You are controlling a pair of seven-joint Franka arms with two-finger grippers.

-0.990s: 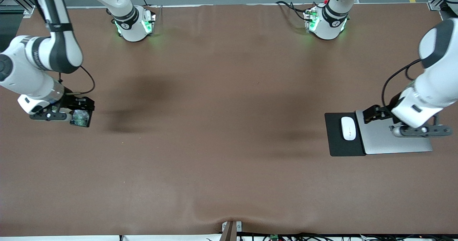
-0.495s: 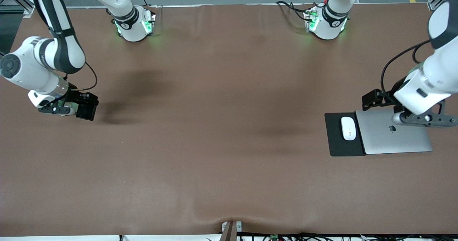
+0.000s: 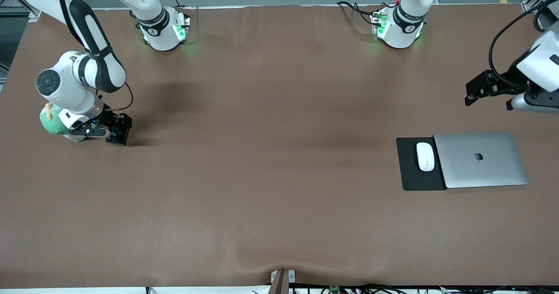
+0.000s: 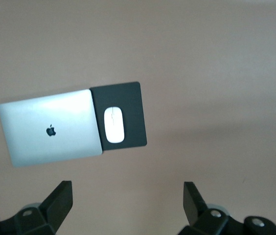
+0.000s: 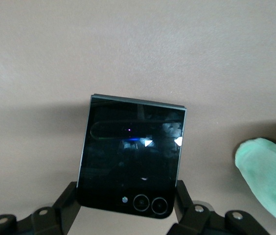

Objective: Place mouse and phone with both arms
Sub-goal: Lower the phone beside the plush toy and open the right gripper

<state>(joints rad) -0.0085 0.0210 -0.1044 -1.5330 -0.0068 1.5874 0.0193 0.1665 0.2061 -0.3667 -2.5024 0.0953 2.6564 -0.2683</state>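
Note:
The white mouse (image 3: 425, 156) (image 4: 113, 124) lies on a black mat (image 3: 412, 176) (image 4: 133, 98) toward the left arm's end of the table. My left gripper (image 3: 474, 94) (image 4: 127, 200) hangs open and empty in the air, farther from the front camera than the mat. The black glossy phone (image 3: 118, 136) (image 5: 130, 154) is clamped between the fingers of my right gripper (image 3: 114, 134) (image 5: 126, 203), low over the brown table (image 3: 262, 154) at the right arm's end. Two camera lenses on the phone face the right wrist camera.
A closed silver laptop (image 3: 480, 159) (image 4: 52, 128) lies against the mat's edge, on the side away from the table's middle. A green plush toy (image 3: 50, 121) (image 5: 270, 171) sits beside the right gripper, partly hidden by the arm.
The left arm has risen off the laptop and drawn back toward its base, uncovering it. The right arm has shifted with the phone toward the table's middle, revealing the green toy.

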